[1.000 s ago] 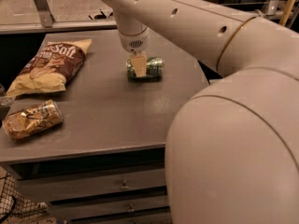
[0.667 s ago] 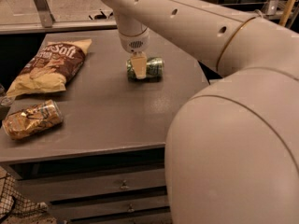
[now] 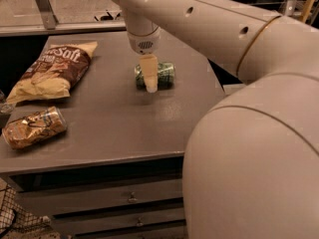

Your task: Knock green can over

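Note:
The green can (image 3: 165, 74) lies on its side on the grey table top (image 3: 114, 128), towards the back middle, its long axis running left to right. My gripper (image 3: 151, 86) hangs straight down from the pale arm and covers the can's left part, its tip about level with the top of the can. Whether it touches the can cannot be told.
A tan and brown chip bag (image 3: 52, 71) lies at the back left. A crumpled gold-brown foil snack bag (image 3: 34, 128) lies at the front left edge. Drawers (image 3: 132, 198) sit under the table. My arm's bulky body (image 3: 254, 148) fills the right side.

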Controlling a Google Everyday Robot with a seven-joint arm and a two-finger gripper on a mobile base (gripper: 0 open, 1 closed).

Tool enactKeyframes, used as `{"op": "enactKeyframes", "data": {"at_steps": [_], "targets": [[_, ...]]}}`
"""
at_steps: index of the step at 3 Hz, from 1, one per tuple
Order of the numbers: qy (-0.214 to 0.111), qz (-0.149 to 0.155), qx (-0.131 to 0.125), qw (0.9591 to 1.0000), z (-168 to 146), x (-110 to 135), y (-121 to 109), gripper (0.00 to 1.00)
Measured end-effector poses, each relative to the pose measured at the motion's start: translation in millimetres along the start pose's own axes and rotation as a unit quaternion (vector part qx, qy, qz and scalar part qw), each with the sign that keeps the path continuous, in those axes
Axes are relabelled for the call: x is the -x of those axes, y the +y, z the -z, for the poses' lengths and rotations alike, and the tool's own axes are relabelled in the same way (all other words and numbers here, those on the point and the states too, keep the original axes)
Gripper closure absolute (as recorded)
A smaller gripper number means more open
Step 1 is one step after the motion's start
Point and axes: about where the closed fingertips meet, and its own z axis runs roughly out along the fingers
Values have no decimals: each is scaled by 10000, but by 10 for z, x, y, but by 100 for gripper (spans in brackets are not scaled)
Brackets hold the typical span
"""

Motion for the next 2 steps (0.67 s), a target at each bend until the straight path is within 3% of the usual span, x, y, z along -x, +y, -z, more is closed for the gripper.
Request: {"op": "enactKeyframes", "data": {"at_steps": [1, 2], "targets": [[105, -158, -292, 9994, 345, -105, -14, 0], [-94, -454, -642, 9969, 746, -411, 15, 0]]}}
